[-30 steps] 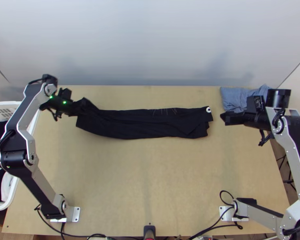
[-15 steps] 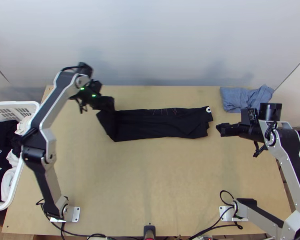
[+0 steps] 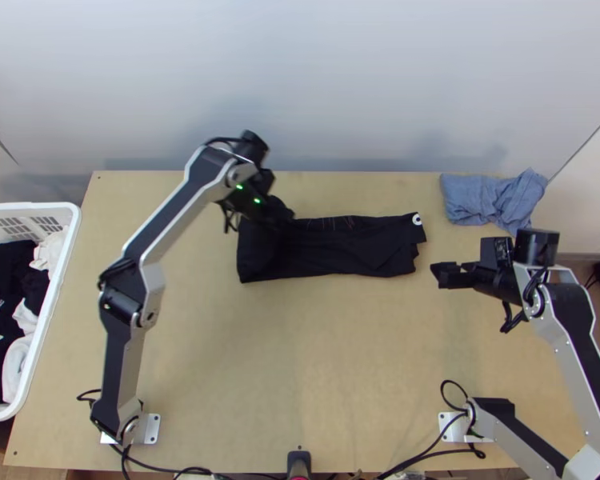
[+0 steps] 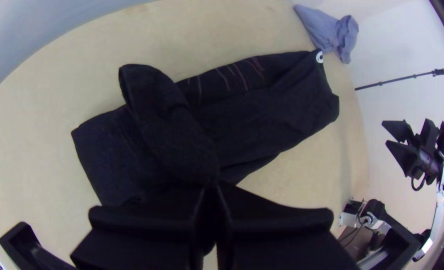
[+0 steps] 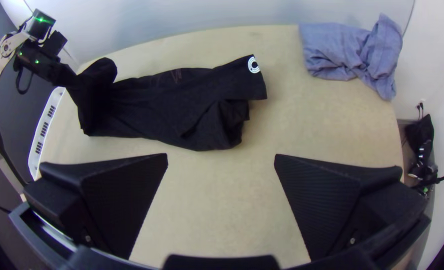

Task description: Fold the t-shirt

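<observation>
The black t-shirt [image 3: 348, 250] lies as a long narrow strip across the table, its left end lifted and doubled back over the strip. My left gripper [image 3: 284, 214] is above that end, and in the left wrist view the left gripper [image 4: 211, 192] is shut on the raised cloth [image 4: 172, 125]. A round white mark sits at the shirt's far right corner. My right gripper [image 3: 438, 276] hangs just right of the shirt, touching nothing; in the right wrist view the right gripper [image 5: 221, 157] has its fingers wide apart with bare table between them.
A blue-grey cloth [image 3: 492, 198] lies bunched at the table's back right corner. Along the left edge stands a white basket [image 3: 70, 232] holding black and white clothes. Bare wood [image 3: 300, 360] stretches between the shirt and the arm bases.
My left gripper has travelled right with the shirt's left end, folding it over and shortening the strip. The right gripper has shifted slightly toward the near edge and left.
</observation>
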Motion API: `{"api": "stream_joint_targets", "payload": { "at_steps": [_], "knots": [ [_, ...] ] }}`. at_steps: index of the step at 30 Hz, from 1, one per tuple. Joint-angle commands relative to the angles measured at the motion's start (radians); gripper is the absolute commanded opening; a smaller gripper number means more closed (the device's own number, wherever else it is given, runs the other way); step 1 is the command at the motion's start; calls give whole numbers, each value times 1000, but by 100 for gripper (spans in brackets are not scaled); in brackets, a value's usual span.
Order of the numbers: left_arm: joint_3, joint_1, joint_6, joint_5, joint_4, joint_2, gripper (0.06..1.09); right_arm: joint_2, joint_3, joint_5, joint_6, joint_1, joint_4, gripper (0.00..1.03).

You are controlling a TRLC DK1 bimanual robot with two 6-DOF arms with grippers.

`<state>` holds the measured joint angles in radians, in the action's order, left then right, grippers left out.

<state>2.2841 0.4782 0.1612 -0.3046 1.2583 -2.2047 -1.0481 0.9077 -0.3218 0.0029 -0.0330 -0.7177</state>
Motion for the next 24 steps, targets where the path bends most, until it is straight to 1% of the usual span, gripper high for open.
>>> {"api": "stream_joint_targets", "payload": {
  "at_steps": [1, 5, 9, 16, 24],
  "knots": [
    [31, 109, 14, 24, -37, -59, 16, 45, -84, 1, 39, 22, 63, 99],
    [31, 145, 66, 25, -114, -76, 16, 57, -116, 1, 63, 53, 92, 99],
    [31, 174, 147, 25, -240, -99, 16, 66, -147, 1, 77, 70, 130, 99],
    [34, 269, 173, 25, -401, -130, 16, 83, -179, 3, 77, 65, 149, 99],
    [80, 303, 195, 28, -565, -196, 15, 138, -270, 3, 134, 94, 207, 99]
  ]
}}
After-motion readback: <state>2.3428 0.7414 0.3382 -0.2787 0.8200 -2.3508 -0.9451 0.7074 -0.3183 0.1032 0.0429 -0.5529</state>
